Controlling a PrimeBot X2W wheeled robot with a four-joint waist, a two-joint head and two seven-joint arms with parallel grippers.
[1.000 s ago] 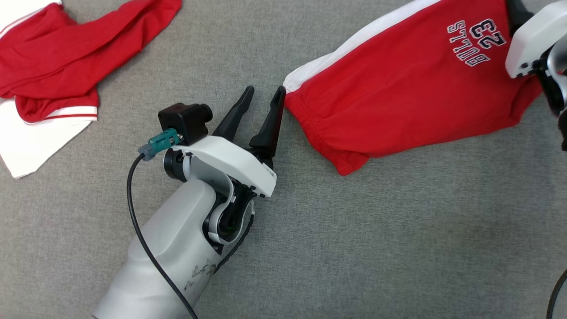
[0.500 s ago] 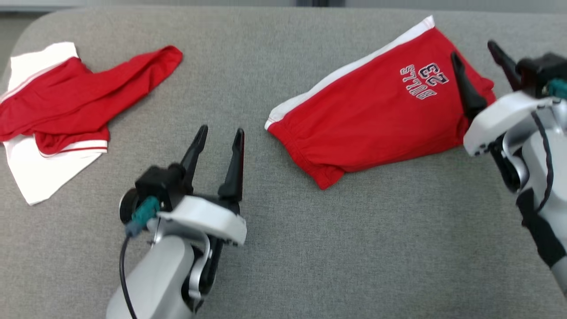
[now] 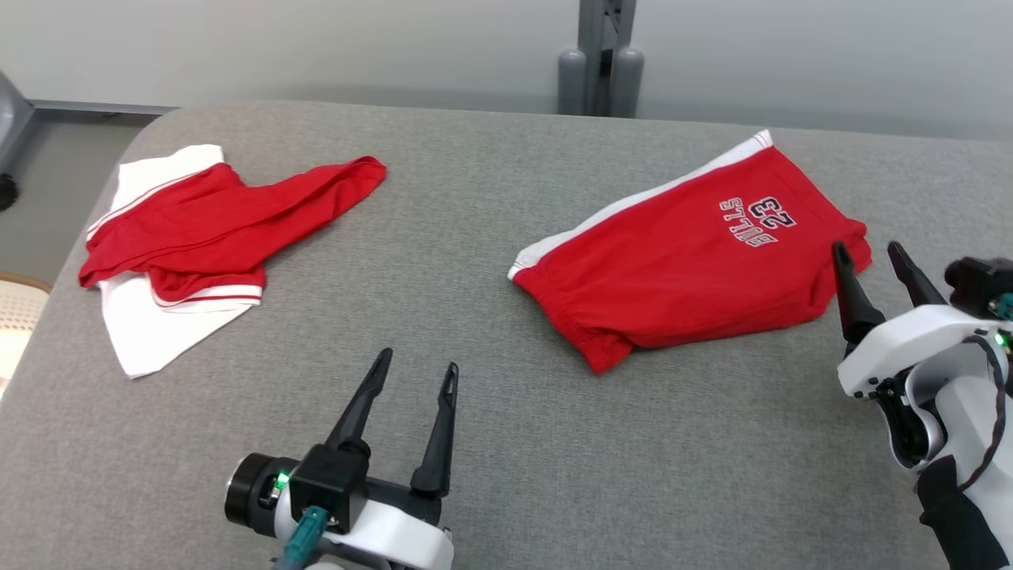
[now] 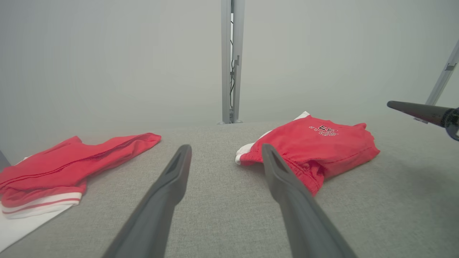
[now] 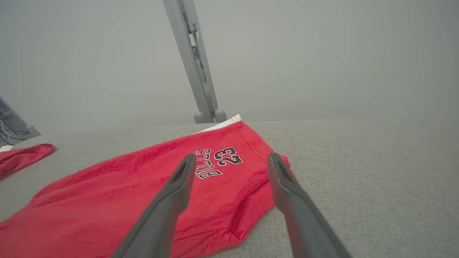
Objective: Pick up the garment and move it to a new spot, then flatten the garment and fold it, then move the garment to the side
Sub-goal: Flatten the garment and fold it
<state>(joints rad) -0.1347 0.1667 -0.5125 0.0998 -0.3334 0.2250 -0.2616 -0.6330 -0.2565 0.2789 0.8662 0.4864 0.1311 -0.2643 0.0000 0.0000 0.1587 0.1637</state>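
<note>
Left end effector [image 3: 419, 360] and right end effector [image 3: 866, 247] gape empty near shorts [image 3: 681, 269].

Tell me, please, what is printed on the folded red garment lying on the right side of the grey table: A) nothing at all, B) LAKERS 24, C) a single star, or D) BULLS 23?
D: the folded red garment carries the lettering BULLS 23, which appears upside down near its far right corner in the head view.
</note>
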